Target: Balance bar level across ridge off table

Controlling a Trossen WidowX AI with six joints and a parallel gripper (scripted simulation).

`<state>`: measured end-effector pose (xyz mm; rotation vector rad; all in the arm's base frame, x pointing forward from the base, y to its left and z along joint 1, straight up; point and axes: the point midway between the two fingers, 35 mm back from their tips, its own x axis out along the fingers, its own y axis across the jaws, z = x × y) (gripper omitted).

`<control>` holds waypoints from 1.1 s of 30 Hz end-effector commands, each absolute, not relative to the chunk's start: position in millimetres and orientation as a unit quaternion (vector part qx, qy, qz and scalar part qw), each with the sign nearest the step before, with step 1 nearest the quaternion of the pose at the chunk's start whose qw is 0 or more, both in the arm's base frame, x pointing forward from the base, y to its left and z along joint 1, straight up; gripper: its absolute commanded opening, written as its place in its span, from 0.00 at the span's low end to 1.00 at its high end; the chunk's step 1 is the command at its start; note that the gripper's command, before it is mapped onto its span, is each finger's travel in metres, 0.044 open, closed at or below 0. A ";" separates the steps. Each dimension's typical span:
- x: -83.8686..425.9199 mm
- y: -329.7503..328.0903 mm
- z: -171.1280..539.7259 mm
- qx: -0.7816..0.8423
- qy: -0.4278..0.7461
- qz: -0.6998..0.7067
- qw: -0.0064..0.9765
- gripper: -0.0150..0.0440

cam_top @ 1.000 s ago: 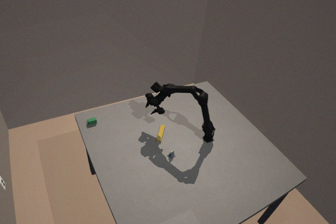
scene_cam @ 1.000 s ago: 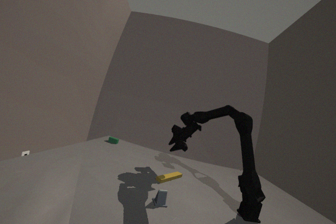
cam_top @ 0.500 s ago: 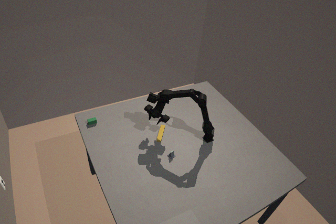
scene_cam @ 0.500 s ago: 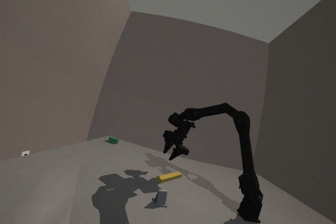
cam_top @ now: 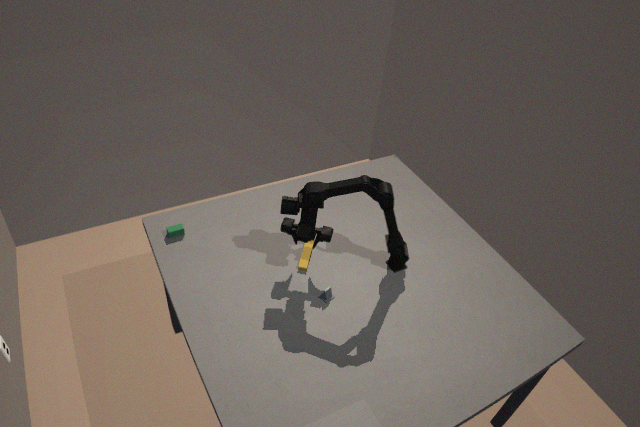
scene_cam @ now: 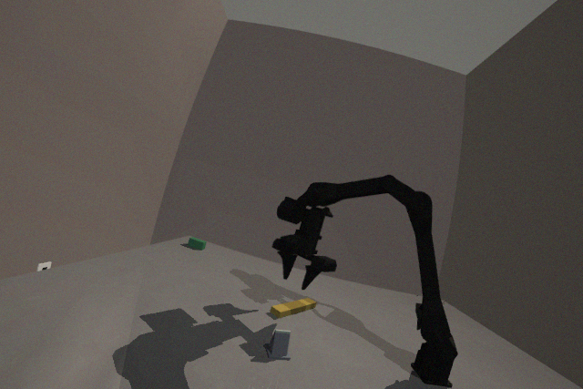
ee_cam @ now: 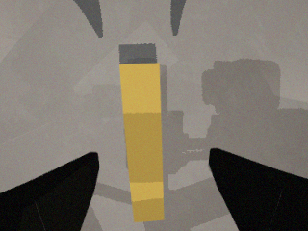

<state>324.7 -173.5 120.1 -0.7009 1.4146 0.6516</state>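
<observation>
The yellow bar (cam_top: 306,258) (scene_cam: 294,308) (ee_cam: 142,146) lies flat on the grey table. The small grey ridge (cam_top: 327,294) (scene_cam: 281,342) stands on the table close to the bar, apart from it, and nearer the camera in the top and exterior views. My gripper (cam_top: 306,243) (scene_cam: 294,283) (ee_cam: 154,158) is open and empty and points down, above the bar. In the wrist view the bar runs lengthwise between the two fingers, a little nearer the left one, with a gap on each side. The ridge cannot be made out in the wrist view. In the top view the gripper hides the bar's far end.
A green block (cam_top: 175,230) (scene_cam: 197,243) lies on the table (cam_top: 439,339) near its far left corner, well away from the bar. The arm's base stands to the right of the bar. The arm's shadows fall across the table around the ridge and the bar.
</observation>
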 end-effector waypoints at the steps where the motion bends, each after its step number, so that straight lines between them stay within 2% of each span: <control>1: 321.4 -168.8 120.3 -0.316 0.630 0.300 0.642 0.79; 13: 322.5 -169.4 76.4 -0.316 0.630 0.300 0.642 0.79; 33: 323.1 -169.7 55.1 -0.316 0.630 0.300 0.642 0.79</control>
